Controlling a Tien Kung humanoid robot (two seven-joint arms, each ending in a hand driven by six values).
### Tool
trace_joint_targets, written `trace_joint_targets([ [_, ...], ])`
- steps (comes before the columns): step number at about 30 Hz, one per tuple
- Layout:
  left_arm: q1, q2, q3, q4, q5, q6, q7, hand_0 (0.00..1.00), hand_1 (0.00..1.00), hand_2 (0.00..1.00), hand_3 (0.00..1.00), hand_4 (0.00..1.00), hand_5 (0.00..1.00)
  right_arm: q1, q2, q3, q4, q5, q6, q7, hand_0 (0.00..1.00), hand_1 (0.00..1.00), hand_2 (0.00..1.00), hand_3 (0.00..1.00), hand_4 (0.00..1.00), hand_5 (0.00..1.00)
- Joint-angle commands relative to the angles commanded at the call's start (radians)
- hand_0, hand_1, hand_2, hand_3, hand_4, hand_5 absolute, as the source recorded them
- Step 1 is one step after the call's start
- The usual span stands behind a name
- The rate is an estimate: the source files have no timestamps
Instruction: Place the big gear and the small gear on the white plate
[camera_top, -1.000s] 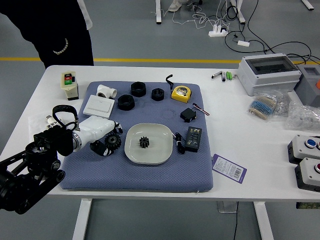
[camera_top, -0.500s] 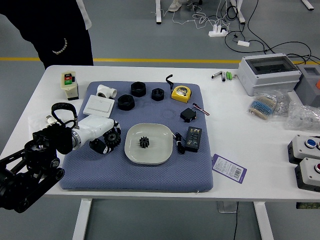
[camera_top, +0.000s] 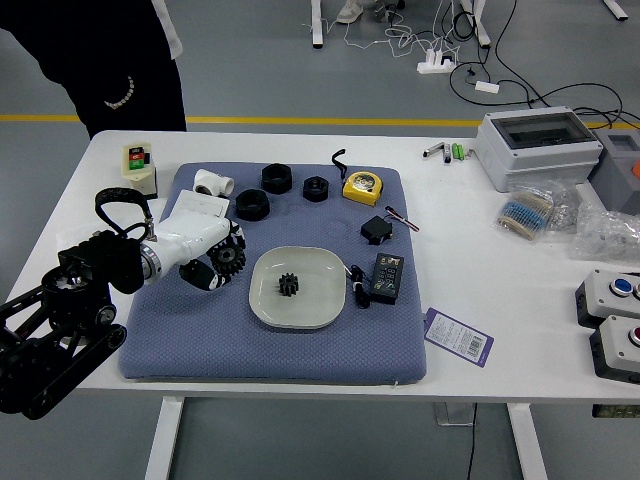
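Left hand (camera_top: 188, 246) pinching the big gear (camera_top: 227, 261) at its fingertips, the white plate (camera_top: 318, 302) lying just rightward and slightly nearer the robot, its small gear (camera_top: 288, 284) resting inside.

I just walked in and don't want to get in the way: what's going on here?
The robot's left hand has the big gear in its fingers, just left of the white plate. The small gear is on the plate; the big one is not there yet. A person in dark clothes stands at the table's far side and is not seen handling anything.
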Motion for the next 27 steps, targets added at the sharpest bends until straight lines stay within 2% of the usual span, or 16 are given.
trace_joint_targets([
  [8,-0.012,-0.009,0.015,-0.077,-0.006,-0.005,0.011,0.393,0.441,0.473,0.541,0.140,0.002,-0.004,0.000,-0.003,0.000,0.002,0.000,0.000,0.610,0.621,0.721,0.534,0.738,0.706],
  [15,-0.029,-0.038,0.085,-0.125,-0.036,0.001,0.010,0.392,0.442,0.473,0.544,0.129,0.002,-0.006,0.001,-0.005,0.000,0.003,0.000,0.000,0.609,0.621,0.721,0.534,0.738,0.707],
  [26,-0.051,-0.091,0.169,-0.092,-0.059,0.021,0.001,0.394,0.447,0.479,0.549,0.139,0.002,-0.006,-0.001,-0.004,0.001,0.000,0.001,0.000,0.610,0.621,0.721,0.535,0.738,0.706],
  [27,-0.054,-0.095,0.174,-0.086,-0.060,0.024,0.000,0.398,0.459,0.493,0.559,0.195,0.002,-0.005,-0.002,-0.004,0.001,0.000,0.001,0.000,0.610,0.619,0.721,0.535,0.738,0.706],
])
